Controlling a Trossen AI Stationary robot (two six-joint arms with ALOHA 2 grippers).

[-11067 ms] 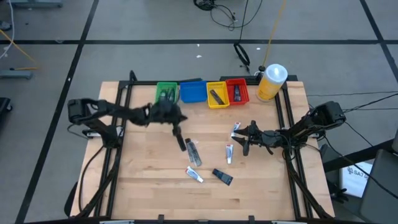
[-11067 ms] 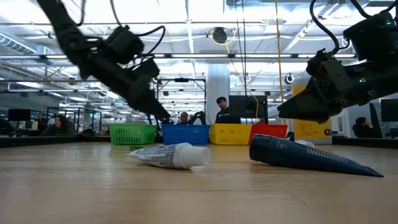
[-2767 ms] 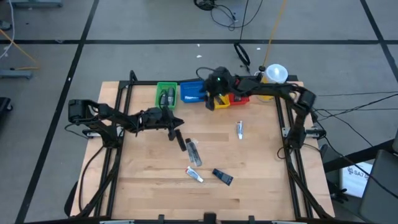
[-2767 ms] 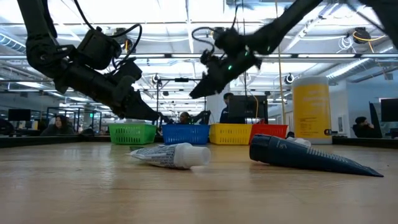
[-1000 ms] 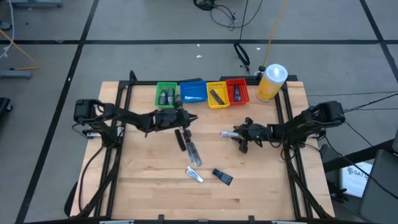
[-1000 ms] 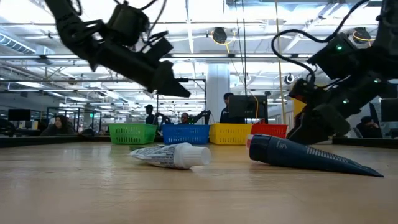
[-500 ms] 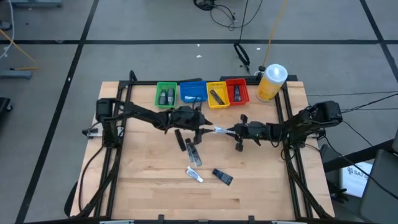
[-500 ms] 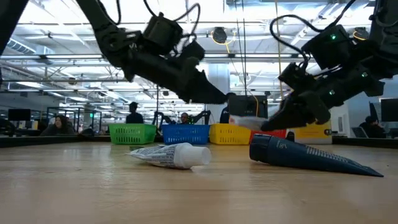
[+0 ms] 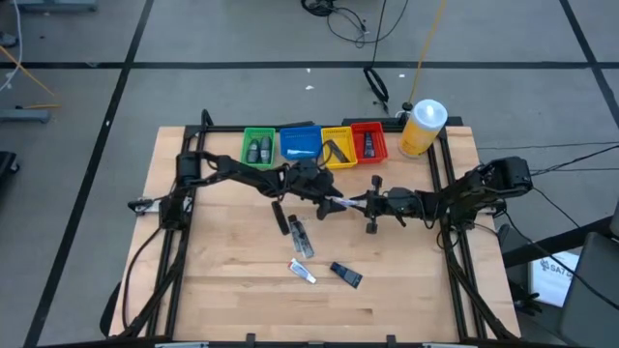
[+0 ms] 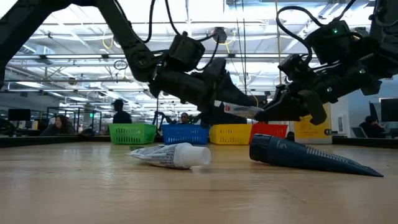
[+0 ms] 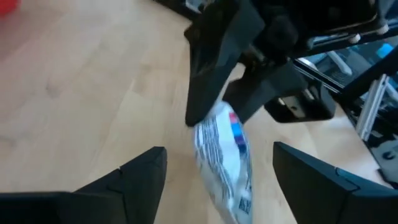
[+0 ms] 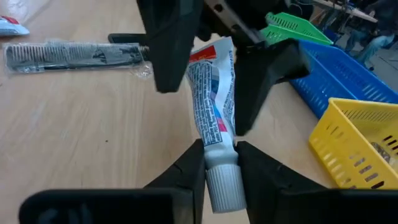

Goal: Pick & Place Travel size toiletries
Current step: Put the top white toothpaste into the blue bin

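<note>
Toothpaste tube [image 12: 211, 118] pinched by right gripper [image 12: 219, 163] (mid-table); left gripper [image 11: 214, 168] straddles it.

The bench [image 9: 222, 290] has a pale wooden top and stands on a grey floor [image 9: 97, 106] crossed by dark lines that mark out large squares. Black cables [image 9: 338, 14] lie coiled on the floor beyond the bench's far edge, and more cables [image 9: 571, 193] trail off past its right side. In the low view the room behind is a wide, open hall with a white ceiling, long rows of bright strip lights [image 10: 56, 28] and a pale round column [image 10: 217, 93]. Dark monitors [image 10: 18, 115] stand on desks far back, and several people [image 10: 118, 112] sit or stand among them.
</note>
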